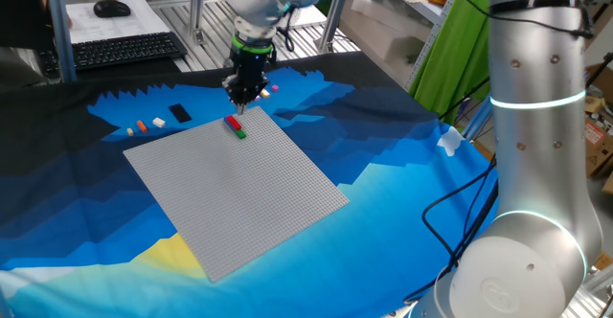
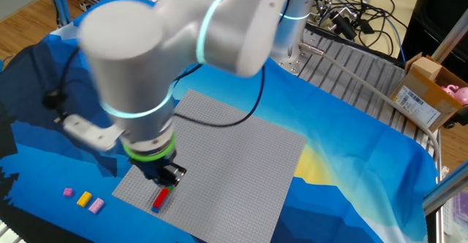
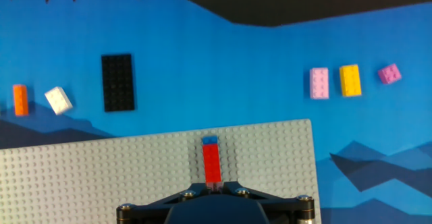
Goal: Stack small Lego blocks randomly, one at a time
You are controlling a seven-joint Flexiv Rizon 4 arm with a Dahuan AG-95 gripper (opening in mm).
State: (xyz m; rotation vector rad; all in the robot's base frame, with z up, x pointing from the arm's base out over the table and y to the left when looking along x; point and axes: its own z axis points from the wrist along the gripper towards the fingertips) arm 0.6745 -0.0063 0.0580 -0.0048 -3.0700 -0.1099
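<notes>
Three bricks, blue, red and green, sit joined on the baseplate just below the hand; its opening is hidden. Six loose bricks lie beyond on the counter.

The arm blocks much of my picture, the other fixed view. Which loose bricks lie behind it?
Observer: An orange brick, a white brick and a black plate lie on the cloth, just off the baseplate.
Operator: Anything joined to the red brick's end?
Observer: In the hand view, a blue brick sits under the far end of the red brick.
</notes>
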